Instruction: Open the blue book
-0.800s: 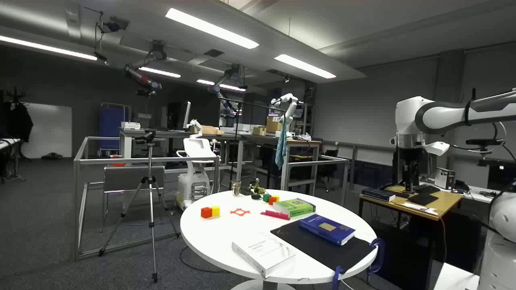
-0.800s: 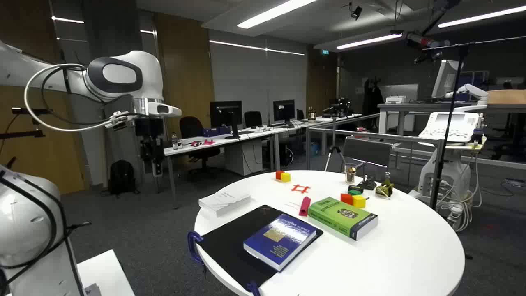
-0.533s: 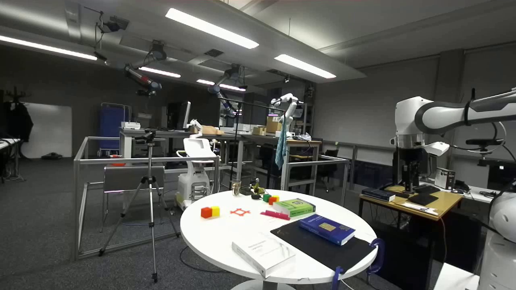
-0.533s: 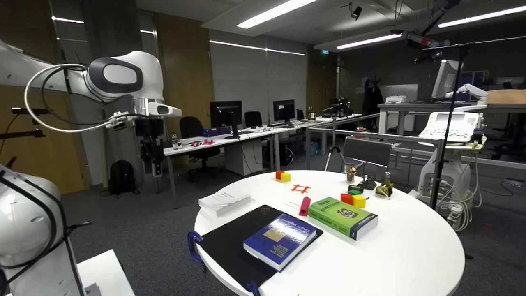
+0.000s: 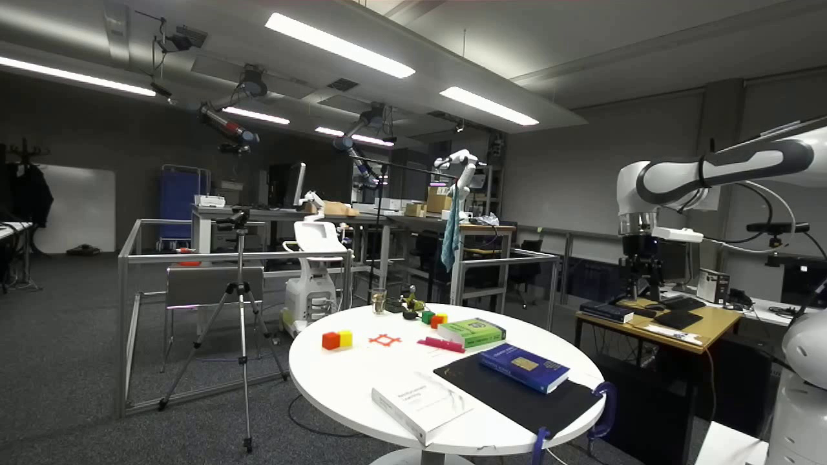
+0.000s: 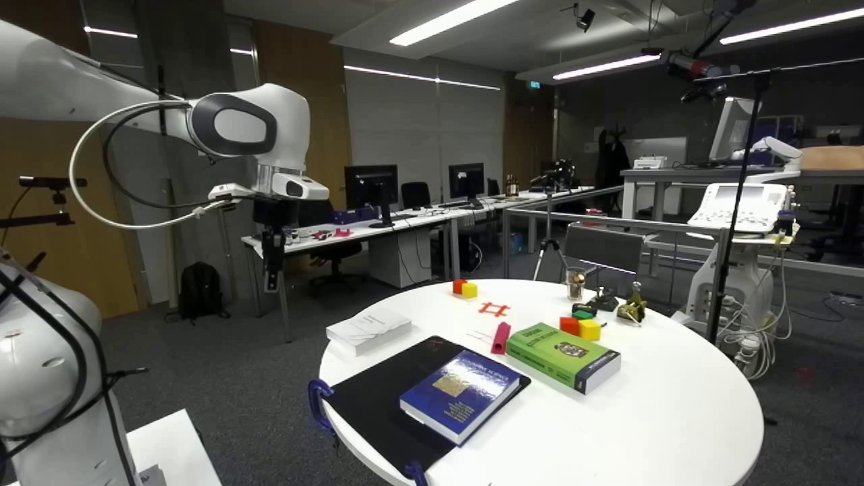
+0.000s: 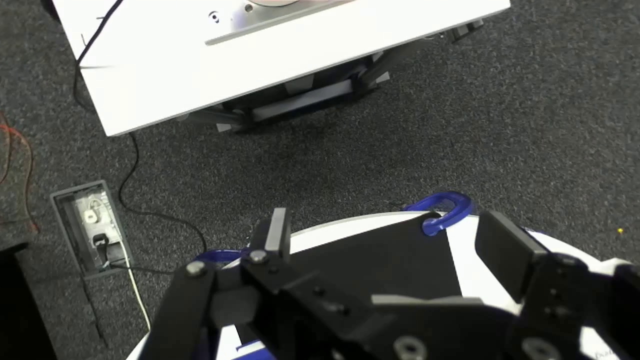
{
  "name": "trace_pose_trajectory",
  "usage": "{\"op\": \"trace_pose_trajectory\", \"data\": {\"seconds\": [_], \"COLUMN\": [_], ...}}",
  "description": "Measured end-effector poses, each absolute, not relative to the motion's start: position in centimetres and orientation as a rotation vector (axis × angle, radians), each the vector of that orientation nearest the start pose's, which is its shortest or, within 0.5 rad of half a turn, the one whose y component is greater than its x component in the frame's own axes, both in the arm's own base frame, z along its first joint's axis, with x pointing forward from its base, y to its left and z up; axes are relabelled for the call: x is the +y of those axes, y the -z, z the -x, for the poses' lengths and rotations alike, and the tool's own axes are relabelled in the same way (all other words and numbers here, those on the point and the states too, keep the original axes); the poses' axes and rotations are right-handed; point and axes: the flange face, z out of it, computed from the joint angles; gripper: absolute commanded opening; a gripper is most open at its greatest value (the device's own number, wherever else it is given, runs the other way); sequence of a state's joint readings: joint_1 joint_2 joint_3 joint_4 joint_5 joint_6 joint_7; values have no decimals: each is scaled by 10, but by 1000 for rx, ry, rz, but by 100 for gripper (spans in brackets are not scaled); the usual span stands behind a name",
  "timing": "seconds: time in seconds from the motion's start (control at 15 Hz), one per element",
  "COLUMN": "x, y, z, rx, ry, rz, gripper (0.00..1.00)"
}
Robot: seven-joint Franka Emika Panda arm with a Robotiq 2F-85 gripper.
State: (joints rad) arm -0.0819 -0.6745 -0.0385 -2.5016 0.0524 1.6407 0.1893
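Wrist view shows fingers (image 7: 505,252) spread wide; I see the blue book (image 6: 459,395) lying closed on the black mat (image 6: 378,398).

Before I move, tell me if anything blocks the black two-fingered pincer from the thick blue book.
Nothing visible does. The pincer hangs open, higher than the round white table; the blue book lies closed on the flat black mat, its cover bare. Blue curved clamps grip the table's edge, but look low enough to clear.
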Motion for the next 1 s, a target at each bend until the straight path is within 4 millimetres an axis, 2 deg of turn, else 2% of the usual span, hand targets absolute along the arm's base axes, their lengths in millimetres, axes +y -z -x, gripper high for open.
{"op": "trace_pose_trajectory", "data": {"seconds": [0.33, 0.73, 1.0], "x": [-115, -214, -276], "y": [-482, -437, -416], "z": [-339, -347, -361], "rx": [747, 1030, 1162], "ry": [-338, -450, -442], "rz": [2812, 2569, 2414], "gripper": [100, 100, 100]}}
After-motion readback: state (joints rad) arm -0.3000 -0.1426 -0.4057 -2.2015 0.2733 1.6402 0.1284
